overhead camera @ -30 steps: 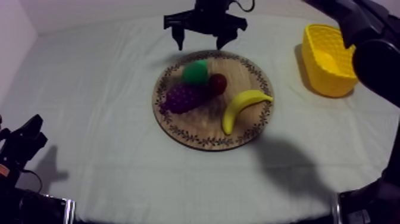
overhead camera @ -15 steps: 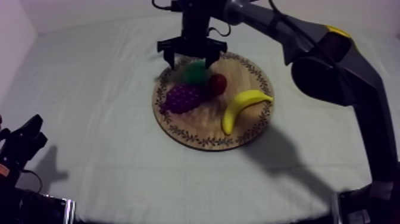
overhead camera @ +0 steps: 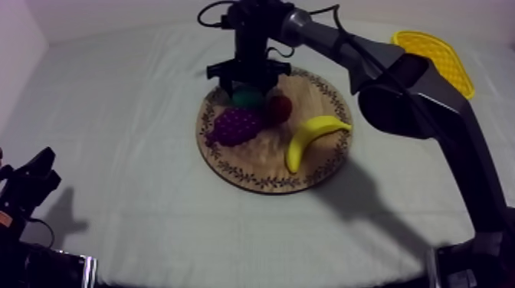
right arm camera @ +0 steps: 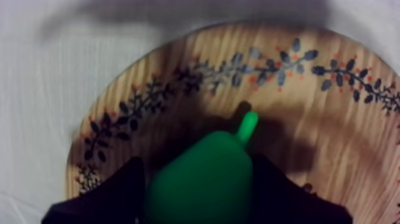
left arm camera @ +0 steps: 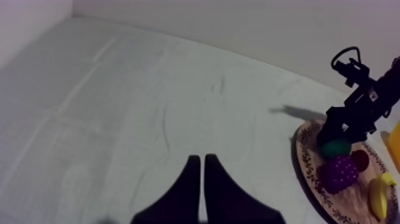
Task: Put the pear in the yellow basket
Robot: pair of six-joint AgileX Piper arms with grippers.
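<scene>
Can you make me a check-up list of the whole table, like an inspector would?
Surface: grey-white cloth, lightly creased.
Job's things: pear on the wooden board, near its far rim; yellow basket at the far right, partly behind the right arm.
Clutter: grapes, small red fruit and banana, all on the board.
Grippers: right gripper open, down over the pear and straddling it; left gripper shut, low at its own side.
Cables: nothing seen loose on the cloth.
Surroundings: pale wall beyond the cloth.
</scene>
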